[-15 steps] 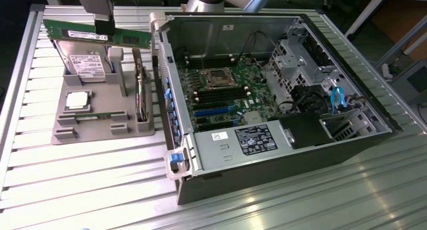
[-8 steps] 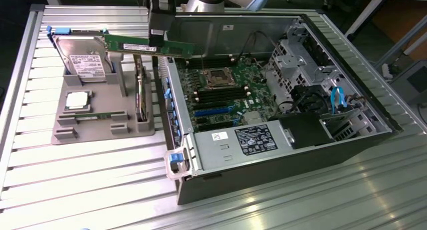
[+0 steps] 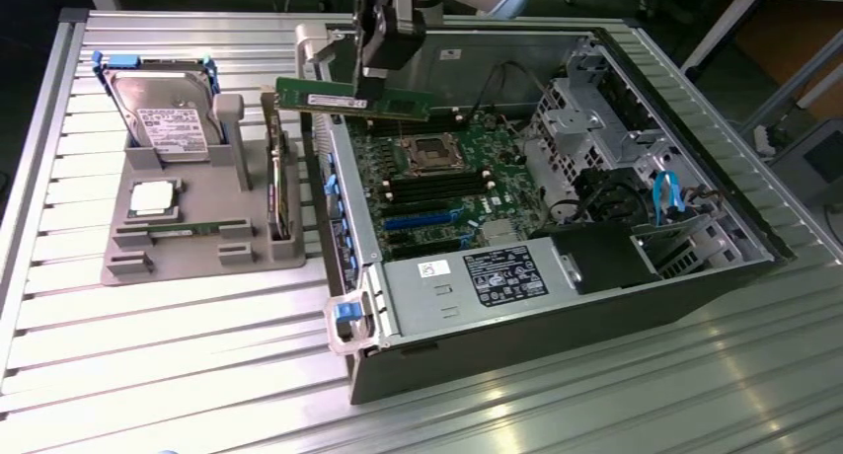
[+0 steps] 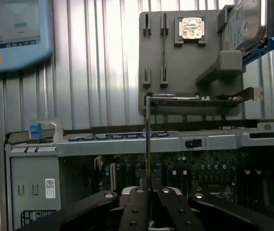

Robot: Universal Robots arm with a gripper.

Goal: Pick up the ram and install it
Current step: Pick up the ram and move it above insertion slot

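The gripper (image 3: 374, 76) is clamped on the ram (image 3: 355, 101), held mid-air with the motherboard (image 3: 507, 183) below it, so the carry step is in hand, and seating likely calls for squaring the stick to the memory slots (image 3: 435, 189).

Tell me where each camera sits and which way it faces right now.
Exterior view: high beside the table, looking down on the open computer case and gray fixture tray; the gripper shows, shut on the ram.
Wrist view: on the wrist, looking past the fingers, over the case wall toward the tray; the ram shows edge-on.
Shared: ram, case, tray, hard drive, processor.
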